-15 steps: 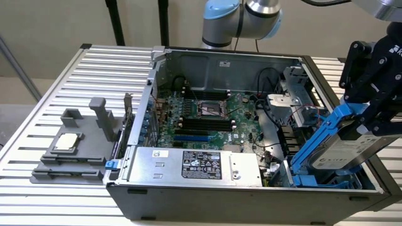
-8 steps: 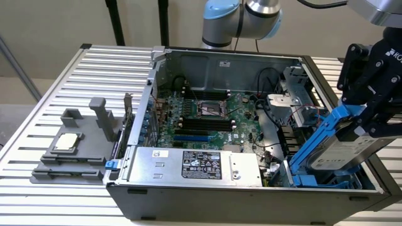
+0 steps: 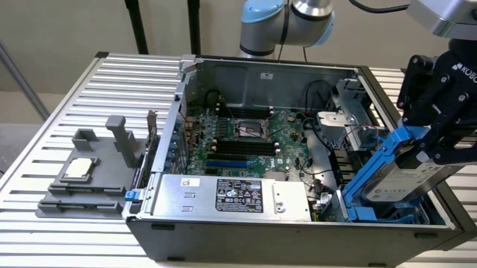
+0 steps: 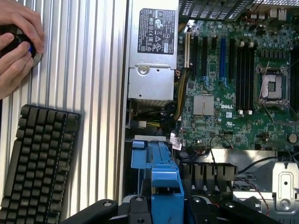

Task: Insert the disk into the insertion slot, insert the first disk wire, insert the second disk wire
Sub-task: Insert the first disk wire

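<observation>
The disk [image 3: 408, 180], silver-grey with a white label, sits in its blue carrier frame [image 3: 372, 159] and is tilted steeply, with its lower end down in the case's front corner at the exterior view's right. My gripper [image 3: 441, 146] is shut on its upper end. The insertion slot [image 3: 391, 215], a grey bay with blue clips, lies right under the disk's lower edge. In the wrist view the blue carrier [image 4: 166, 184] stands between my black fingers [image 4: 140, 207], just above the bay's blue clip [image 4: 147, 154]. Thin dark and red wires [image 3: 356, 133] hang beside the bay.
The open case holds the motherboard [image 3: 246, 139], the silver power-supply box [image 3: 231, 195] and a metal bracket cage [image 3: 350, 97]. A grey fixture [image 3: 89, 178] stands on the slatted table at the exterior view's left. The wrist view shows a keyboard [image 4: 39, 163] and a person's hand [image 4: 16, 42].
</observation>
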Robot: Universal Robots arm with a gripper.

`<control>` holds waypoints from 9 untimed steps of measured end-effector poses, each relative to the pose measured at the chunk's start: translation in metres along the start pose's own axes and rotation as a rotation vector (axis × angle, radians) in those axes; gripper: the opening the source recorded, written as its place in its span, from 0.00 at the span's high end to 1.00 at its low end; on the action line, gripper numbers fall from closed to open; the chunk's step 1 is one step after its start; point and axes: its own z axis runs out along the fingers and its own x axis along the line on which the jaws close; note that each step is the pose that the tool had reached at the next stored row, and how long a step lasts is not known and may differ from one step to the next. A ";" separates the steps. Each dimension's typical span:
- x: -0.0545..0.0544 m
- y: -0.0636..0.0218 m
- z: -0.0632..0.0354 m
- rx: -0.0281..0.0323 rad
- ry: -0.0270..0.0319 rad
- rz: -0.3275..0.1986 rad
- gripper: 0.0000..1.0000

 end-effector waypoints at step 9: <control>-0.003 0.0001 0.0057 0.0005 -0.0101 -0.001 0.68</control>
